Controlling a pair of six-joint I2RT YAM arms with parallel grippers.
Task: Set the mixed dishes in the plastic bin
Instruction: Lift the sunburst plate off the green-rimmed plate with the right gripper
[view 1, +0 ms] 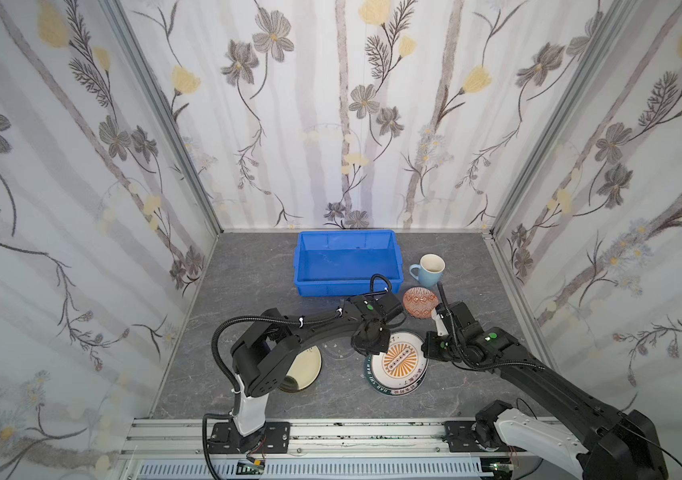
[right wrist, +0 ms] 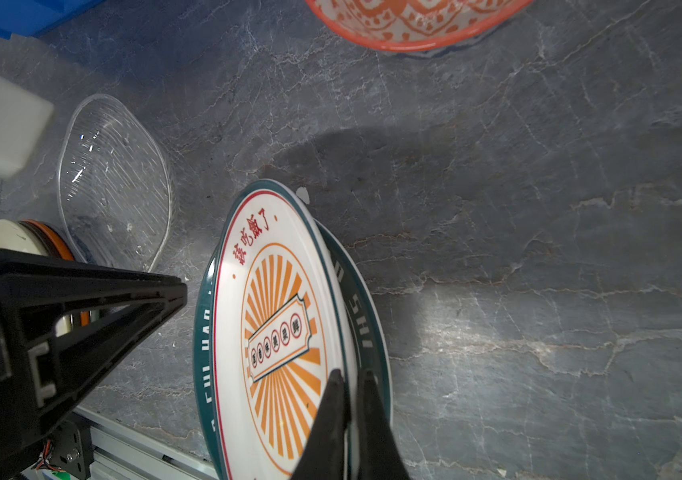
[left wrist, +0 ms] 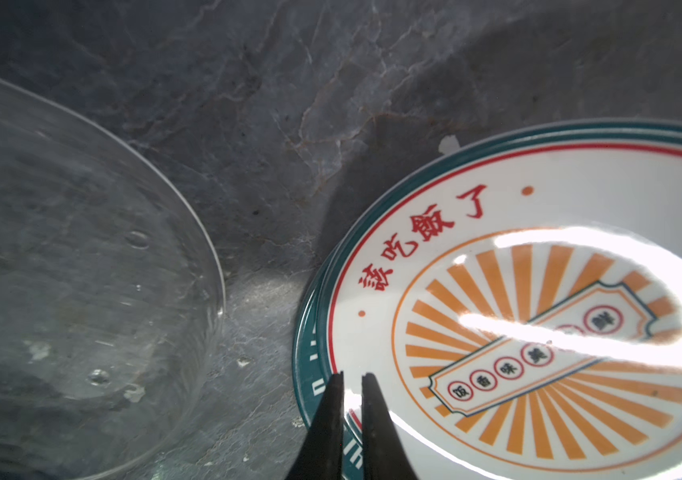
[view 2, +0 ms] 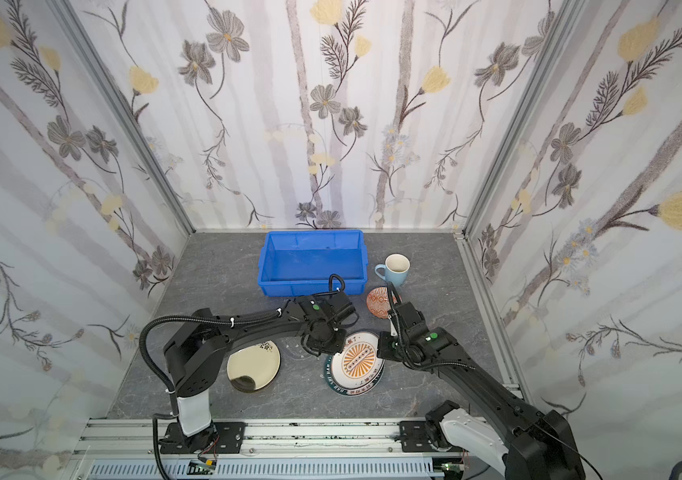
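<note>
The plastic bin [view 1: 331, 287] lies open above, its floor bare. The left arm [view 1: 368, 309] stands just before its front wall, and the small bowl [view 1: 419, 302] and mug [view 1: 431, 270] crowd its right front corner. Only a narrow strip of bare table [left wrist: 264, 291] parts the glass plate [left wrist: 81, 270] from the sunburst plate [left wrist: 435, 249], and the right arm [view 1: 468, 336] blocks that plate's far side. Left of the bin and in front of the plates the table is clear.

Two chunky black arms [view 1: 322, 325], white bases [view 1: 248, 409]; ribbed black cables [view 1: 216, 340] zip-tied on; little green dots [view 1: 370, 308] near the wrists
</note>
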